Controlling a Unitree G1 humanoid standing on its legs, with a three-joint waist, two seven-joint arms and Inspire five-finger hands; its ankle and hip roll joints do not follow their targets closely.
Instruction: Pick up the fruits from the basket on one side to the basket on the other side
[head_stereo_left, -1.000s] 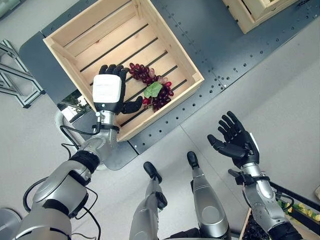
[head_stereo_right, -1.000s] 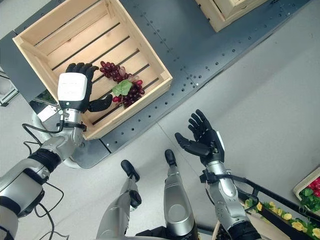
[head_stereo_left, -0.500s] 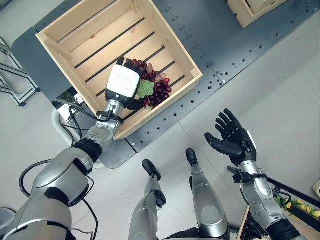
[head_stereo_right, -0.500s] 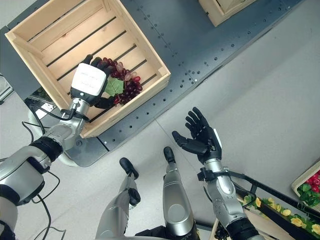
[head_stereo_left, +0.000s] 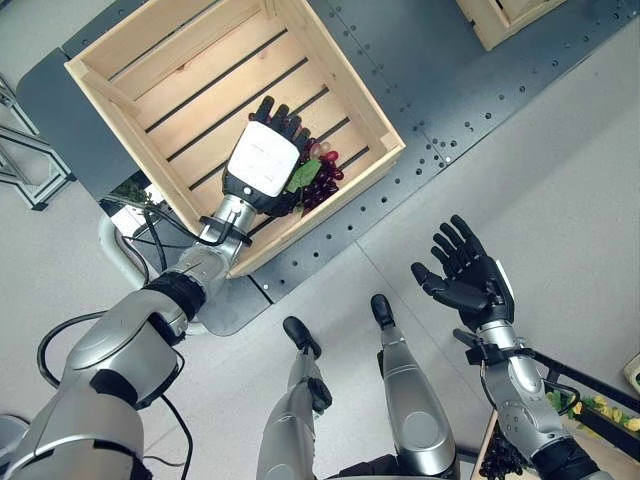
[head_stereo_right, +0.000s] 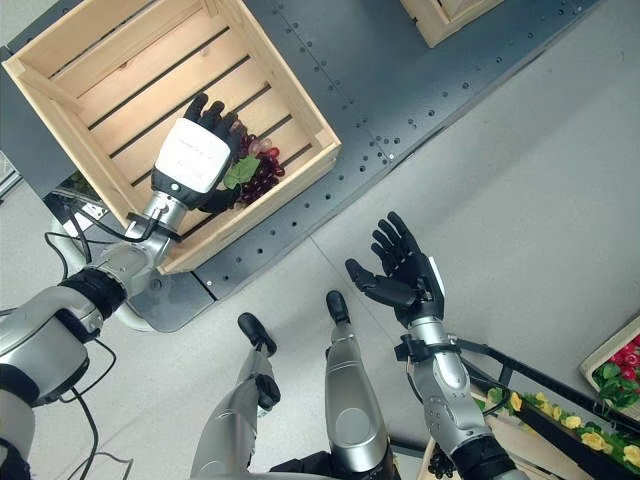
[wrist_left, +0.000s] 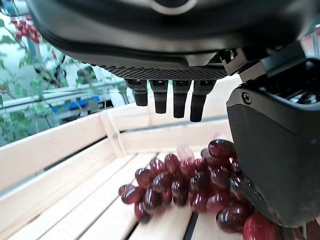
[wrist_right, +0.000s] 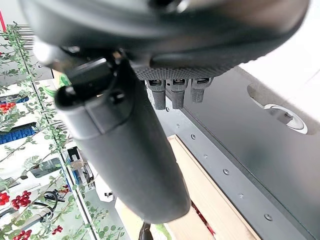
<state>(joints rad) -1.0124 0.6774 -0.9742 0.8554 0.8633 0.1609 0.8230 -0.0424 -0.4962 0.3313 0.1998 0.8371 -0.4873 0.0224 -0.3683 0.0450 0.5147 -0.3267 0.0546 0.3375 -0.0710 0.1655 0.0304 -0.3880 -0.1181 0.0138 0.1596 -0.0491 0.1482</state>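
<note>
A bunch of dark red grapes (head_stereo_left: 323, 181) with a green leaf lies in the near right corner of a slatted wooden crate (head_stereo_left: 331, 72). My left hand (head_stereo_left: 265, 165) is spread directly over the bunch and covers part of it. In the left wrist view its fingers (wrist_left: 160, 97) stretch straight above the grapes (wrist_left: 182, 185), and the thumb (wrist_left: 277, 150) stands beside them without closing. My right hand (head_stereo_left: 475, 285) floats palm up over the grey floor at the lower right, open and holding nothing.
The crate rests on a dark metal platform (head_stereo_left: 450, 90). A second wooden crate (head_stereo_left: 500, 25) sits at the top right. A planter with yellow flowers (head_stereo_right: 560, 430) and a box of red fruit (head_stereo_right: 620, 370) lie at the lower right. A metal frame (head_stereo_left: 25, 160) stands at the left.
My left hand has slid from beside the grapes to right over them, deeper into the crate. The right hand has barely moved.
</note>
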